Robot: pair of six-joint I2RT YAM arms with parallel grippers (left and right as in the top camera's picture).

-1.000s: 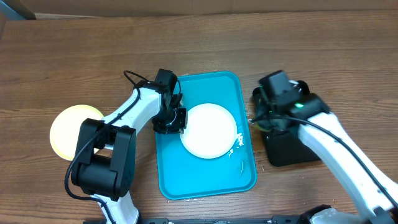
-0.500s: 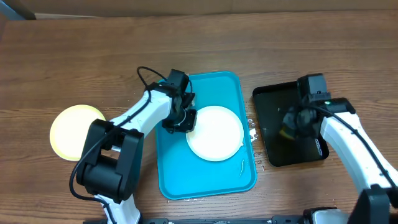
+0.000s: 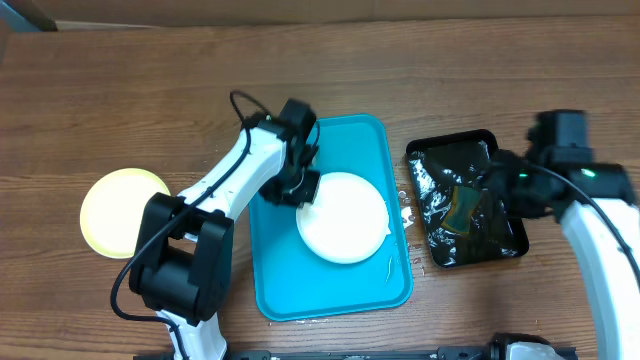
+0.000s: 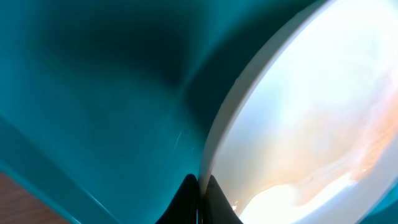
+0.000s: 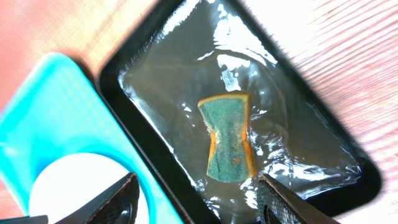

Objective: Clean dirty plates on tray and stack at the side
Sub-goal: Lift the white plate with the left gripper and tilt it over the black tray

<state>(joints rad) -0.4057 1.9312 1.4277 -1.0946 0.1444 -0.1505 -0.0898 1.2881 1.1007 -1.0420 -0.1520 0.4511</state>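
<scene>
A white plate [image 3: 342, 217] is held up by its rim over the turquoise tray [image 3: 290, 280]. My left gripper [image 3: 300, 186] is shut on its left rim; in the left wrist view the two fingertips [image 4: 199, 190] pinch the thin rim of the plate [image 4: 311, 106], which shows a faint orange smear, over the tray floor [image 4: 93, 93]. A pale yellow plate [image 3: 122, 212] sits on the table at the left. My right gripper [image 3: 495, 187] hovers open above the black tray [image 3: 465, 245], with nothing between its fingers [image 5: 121, 199]. Part of the white plate [image 5: 74, 186] shows at the lower left of the right wrist view.
A green sponge with orange edges [image 5: 229, 146] lies loose in the wet black tray [image 5: 292, 106], right of the turquoise tray [image 5: 43, 124]. White flecks [image 3: 400, 213] sit at the turquoise tray's right rim. Bare wood lies beyond both trays.
My right gripper opened, left the sponge in the black tray, and drew back to the right. My left gripper and the white plate shifted slightly right over the tray.
</scene>
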